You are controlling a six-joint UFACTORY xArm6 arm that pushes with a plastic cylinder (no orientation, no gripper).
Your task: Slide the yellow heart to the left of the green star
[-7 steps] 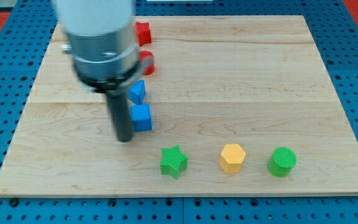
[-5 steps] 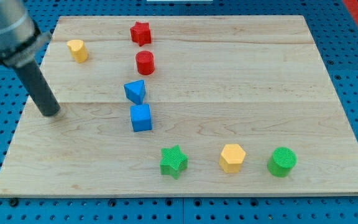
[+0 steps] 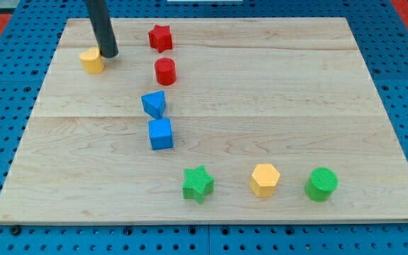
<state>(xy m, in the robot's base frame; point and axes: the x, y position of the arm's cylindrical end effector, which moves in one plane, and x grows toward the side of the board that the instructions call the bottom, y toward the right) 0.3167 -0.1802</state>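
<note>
The yellow heart (image 3: 91, 61) lies near the board's top left corner. My tip (image 3: 109, 53) stands right beside it, at its upper right edge, touching or nearly touching. The green star (image 3: 197, 183) sits near the view's bottom, left of centre, far from the heart. The rod comes down from the view's top.
A red star (image 3: 160, 37) and a red cylinder (image 3: 165, 71) lie right of my tip. A blue triangular block (image 3: 154, 104) and a blue cube (image 3: 161, 134) sit mid-board. A yellow hexagon (image 3: 265, 180) and a green cylinder (image 3: 321, 184) lie right of the green star. The wooden board (image 3: 296, 85) ends at blue pegboard.
My tip has swung from beside the blue cube out to the board's left edge, then up to the yellow heart's upper right. No block but the yellow heart, which has shifted slightly, has visibly moved.
</note>
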